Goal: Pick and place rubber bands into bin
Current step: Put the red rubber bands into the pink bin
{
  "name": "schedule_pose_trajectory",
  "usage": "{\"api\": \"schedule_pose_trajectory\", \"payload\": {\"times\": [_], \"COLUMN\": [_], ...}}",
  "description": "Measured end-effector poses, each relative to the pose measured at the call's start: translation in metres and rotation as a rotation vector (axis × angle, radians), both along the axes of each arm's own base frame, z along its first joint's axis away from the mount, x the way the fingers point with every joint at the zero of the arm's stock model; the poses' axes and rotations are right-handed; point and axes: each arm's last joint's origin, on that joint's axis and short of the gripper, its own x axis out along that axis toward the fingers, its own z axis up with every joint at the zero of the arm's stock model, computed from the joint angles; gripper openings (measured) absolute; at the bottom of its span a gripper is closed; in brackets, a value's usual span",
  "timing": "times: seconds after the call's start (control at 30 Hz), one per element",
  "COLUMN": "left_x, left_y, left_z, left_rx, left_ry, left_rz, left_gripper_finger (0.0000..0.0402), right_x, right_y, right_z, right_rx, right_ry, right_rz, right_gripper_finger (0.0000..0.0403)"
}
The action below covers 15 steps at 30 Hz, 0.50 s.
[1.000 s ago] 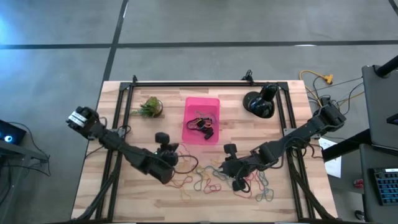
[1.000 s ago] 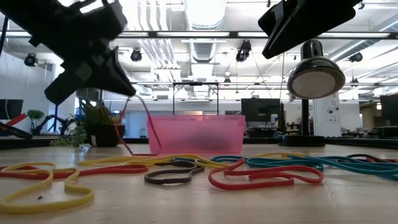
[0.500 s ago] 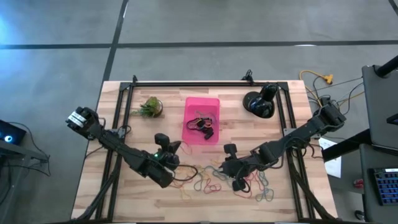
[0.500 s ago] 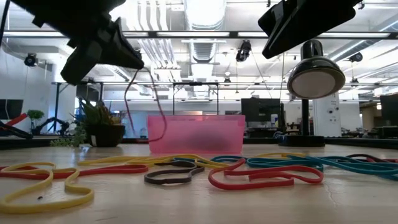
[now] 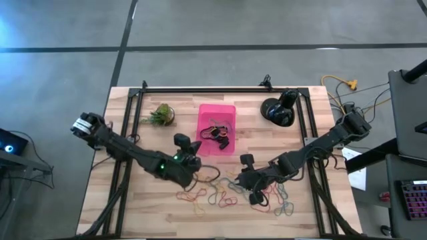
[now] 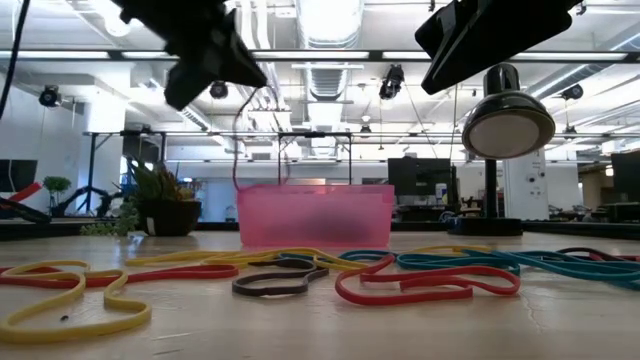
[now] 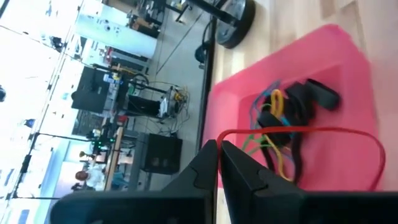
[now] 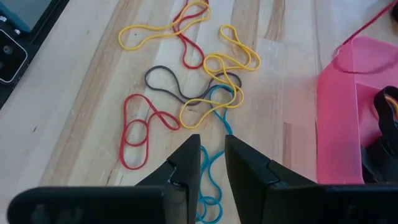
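Note:
My left gripper (image 5: pixel 193 153) is raised beside the near left corner of the pink bin (image 5: pixel 201 127) and is shut on a red rubber band (image 7: pixel 311 130). In the low view that band (image 6: pixel 237 140) dangles under the gripper (image 6: pixel 235 70), above the bin (image 6: pixel 315 215). Several bands lie in the bin (image 7: pixel 292 109). Many loose bands (image 5: pixel 227 195) in red, yellow, blue and black lie on the wood near of the bin. My right gripper (image 5: pixel 241 181) hovers over them (image 8: pixel 211 81), touching none, with a narrow gap between its fingers. My left gripper pinches the red band at one end of its loop (image 7: pixel 225 133) between the two fingertips. The rest of the loop reaches out over the bin in the wrist view. In the low view it hangs slack below the fingers, and its lowest part is hidden behind the bin's wall.
A small green plant (image 5: pixel 160 115) stands left of the bin and a round black object (image 5: pixel 277 112) right of it. Black frame rails run along the table's far, left and right sides. Bare wood lies between the bin and the loose bands.
My left gripper has risen and moved toward the far edge, up to the bin's near left corner, still shut on the red band. The band has come up off the table and now hangs by the bin. The right arm has kept still.

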Motion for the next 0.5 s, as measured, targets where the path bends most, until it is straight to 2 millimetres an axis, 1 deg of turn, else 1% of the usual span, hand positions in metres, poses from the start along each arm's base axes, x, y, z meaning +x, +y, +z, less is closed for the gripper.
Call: {"api": "schedule_pose_trajectory", "payload": {"times": [0.27,0.33,0.5], "left_x": [0.018,0.022,0.029], "left_y": [0.028,0.035,0.058], "left_z": [0.02,0.022,0.021], "left_rx": [-0.013,-0.011,-0.075], "left_ry": [-0.031,-0.034,-0.03], "left_rz": [-0.059,-0.067,-0.094], "left_gripper_finger": [0.0,0.0,0.0], "right_x": [0.0,0.0,0.0], "right_y": [0.0,0.0,0.0], "right_z": [-0.001,-0.001,-0.001], "right_rx": [-0.001,-0.002,-0.002], "right_ry": [0.002,0.003,0.003], "right_rz": [0.0,0.001,0.001], "right_gripper_finger": [0.0068,0.0068,0.0068]}}
